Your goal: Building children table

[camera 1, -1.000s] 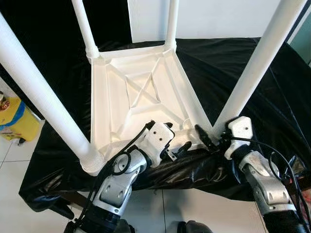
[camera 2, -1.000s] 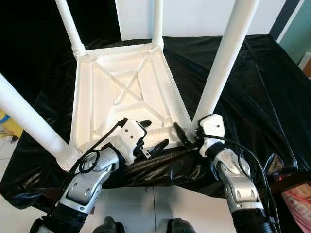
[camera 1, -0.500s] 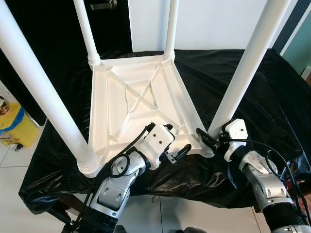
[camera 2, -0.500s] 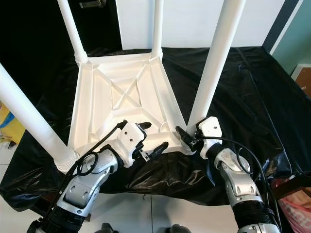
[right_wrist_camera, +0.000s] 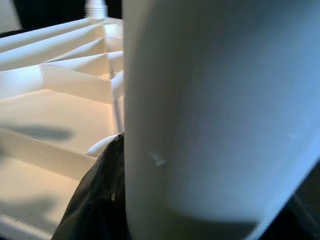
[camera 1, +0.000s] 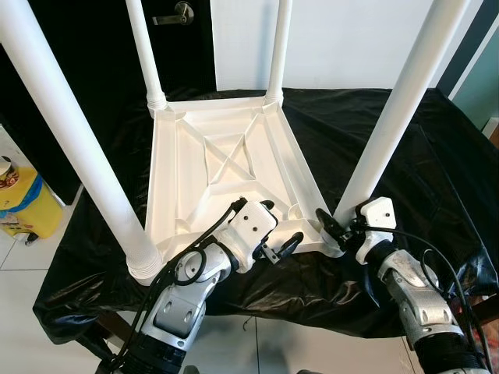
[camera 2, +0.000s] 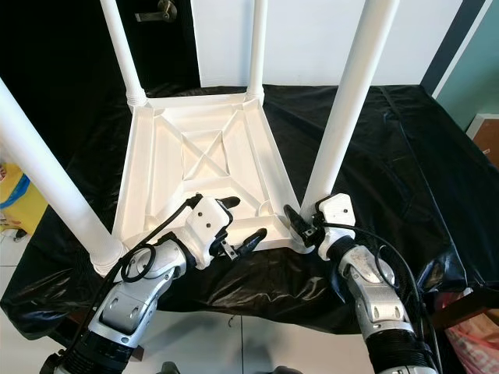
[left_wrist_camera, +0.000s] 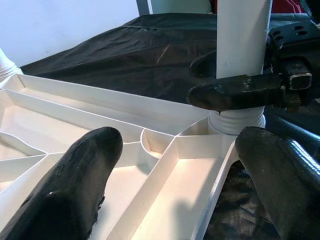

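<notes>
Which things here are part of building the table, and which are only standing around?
Part of the job:
- white tabletop, upside down
- near right leg
- right gripper at its base
- left gripper

Just around:
- black sheet
- yellow container
- door handle

A thick white leg is looming very close to the camera, blurred. Beside it the ribbed white underside of the tabletop is lying in warm light, with another leg's threaded base standing at its far corner. A black sheet is showing beneath the leg.
</notes>
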Tool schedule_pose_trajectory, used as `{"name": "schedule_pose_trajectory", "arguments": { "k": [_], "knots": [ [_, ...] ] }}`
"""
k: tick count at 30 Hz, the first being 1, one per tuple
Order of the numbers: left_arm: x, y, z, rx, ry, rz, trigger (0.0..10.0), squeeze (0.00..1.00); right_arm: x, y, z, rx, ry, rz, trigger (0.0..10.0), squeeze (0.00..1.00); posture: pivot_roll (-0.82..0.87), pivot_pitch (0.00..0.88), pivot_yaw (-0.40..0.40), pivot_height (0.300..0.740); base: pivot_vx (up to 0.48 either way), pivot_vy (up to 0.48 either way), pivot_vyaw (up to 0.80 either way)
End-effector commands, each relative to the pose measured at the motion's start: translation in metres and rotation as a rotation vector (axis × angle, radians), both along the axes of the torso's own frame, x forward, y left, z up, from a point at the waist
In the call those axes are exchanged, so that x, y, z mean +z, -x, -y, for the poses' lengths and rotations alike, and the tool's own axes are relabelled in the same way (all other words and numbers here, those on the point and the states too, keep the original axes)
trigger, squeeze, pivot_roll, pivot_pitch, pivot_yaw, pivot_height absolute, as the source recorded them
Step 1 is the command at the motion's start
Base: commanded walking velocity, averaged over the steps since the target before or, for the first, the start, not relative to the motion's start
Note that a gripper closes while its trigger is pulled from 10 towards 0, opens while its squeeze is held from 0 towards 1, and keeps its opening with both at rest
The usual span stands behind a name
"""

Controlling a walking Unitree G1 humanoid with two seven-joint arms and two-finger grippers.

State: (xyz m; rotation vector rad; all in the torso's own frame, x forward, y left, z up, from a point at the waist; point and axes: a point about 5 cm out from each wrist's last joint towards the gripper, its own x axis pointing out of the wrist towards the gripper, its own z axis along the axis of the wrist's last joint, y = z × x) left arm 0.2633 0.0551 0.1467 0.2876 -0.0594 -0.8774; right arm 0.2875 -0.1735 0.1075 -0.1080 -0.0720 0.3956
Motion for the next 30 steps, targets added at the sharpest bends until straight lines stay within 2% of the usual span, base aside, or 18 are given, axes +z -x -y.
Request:
{"name": "schedule_pose_trajectory", "arguments": {
  "k": [1,3,8,10,15,21,30],
  "knots": [
    [-0.004,-0.002,-0.002,0.032,-0.015,-0.007,10.0,0.00,-0.012,0.001,0.001,-0.066,0.034,-0.059,10.0,0.00,-0.01,0.000,-0.053,0.740,0.000,0.000,0.00],
    [-0.004,-0.004,-0.004,0.045,-0.018,-0.003,10.0,0.00,-0.014,-0.002,-0.001,-0.152,0.007,-0.067,10.0,0.00,0.00,0.000,-0.053,0.740,0.000,0.000,0.00],
    [-0.003,-0.004,-0.005,0.048,-0.020,0.002,10.0,0.00,-0.016,-0.004,-0.005,-0.236,-0.019,-0.083,10.0,0.00,0.00,0.000,-0.052,0.740,0.000,0.000,0.00],
    [-0.002,-0.004,-0.006,0.052,-0.018,0.002,10.0,0.00,-0.020,-0.004,-0.016,-0.314,-0.060,-0.104,10.0,0.00,0.00,0.000,-0.049,0.740,0.000,0.000,0.00],
    [-0.002,-0.002,-0.005,0.051,-0.007,-0.006,10.0,0.00,-0.020,-0.002,-0.030,-0.403,-0.108,-0.106,10.0,0.00,0.00,0.000,-0.049,0.740,0.000,0.000,0.00],
    [-0.002,-0.002,-0.003,0.053,-0.007,-0.006,10.0,0.00,-0.017,-0.004,-0.032,-0.447,-0.114,-0.097,10.0,0.00,0.00,0.000,-0.047,0.740,0.000,0.000,0.00],
    [0.001,-0.008,-0.005,0.065,-0.005,0.009,10.0,0.00,-0.013,-0.008,-0.037,-0.438,-0.120,-0.082,10.0,0.00,0.00,0.000,-0.047,0.740,0.000,0.000,0.00]
  ]
}}
